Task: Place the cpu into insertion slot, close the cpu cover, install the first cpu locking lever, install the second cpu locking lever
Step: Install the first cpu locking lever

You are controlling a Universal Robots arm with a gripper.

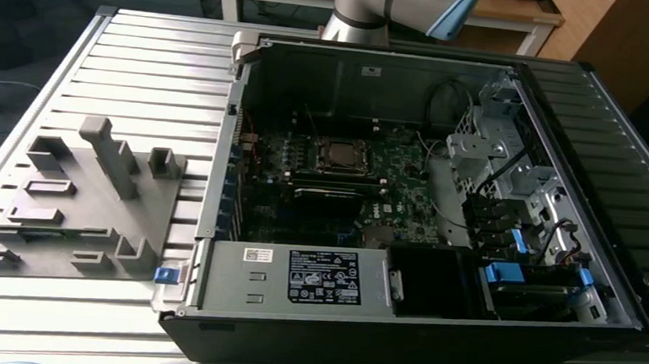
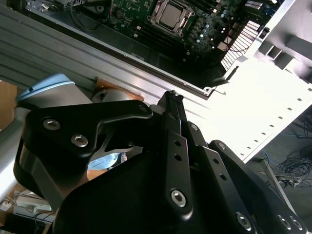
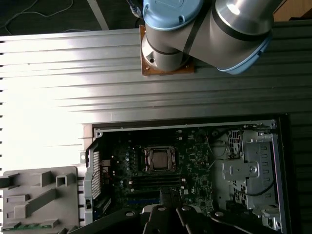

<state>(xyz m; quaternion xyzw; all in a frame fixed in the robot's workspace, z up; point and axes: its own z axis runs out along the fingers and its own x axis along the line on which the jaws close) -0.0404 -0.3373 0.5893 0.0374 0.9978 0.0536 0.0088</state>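
Observation:
The cpu (image 1: 335,155) (image 2: 170,15) (image 3: 159,159), a small square chip with a dull silver top, lies flat in the socket on the motherboard inside the open computer case (image 1: 600,106). The cpu cover (image 3: 159,148) shows as a thin metal frame lying flat around the chip. I cannot make out the locking levers. My gripper (image 2: 174,96) (image 3: 168,194) hangs high above the case, well clear of the socket. Its black fingers are shut together with nothing between them.
A grey fixture plate (image 1: 75,209) with upright blocks lies on the slatted metal table at the exterior view's left. A power supply box (image 1: 296,277) with a white label fills the case's near side. Drive cages (image 1: 495,159) stand on the right. The arm's base (image 3: 168,44) is bolted behind the case.

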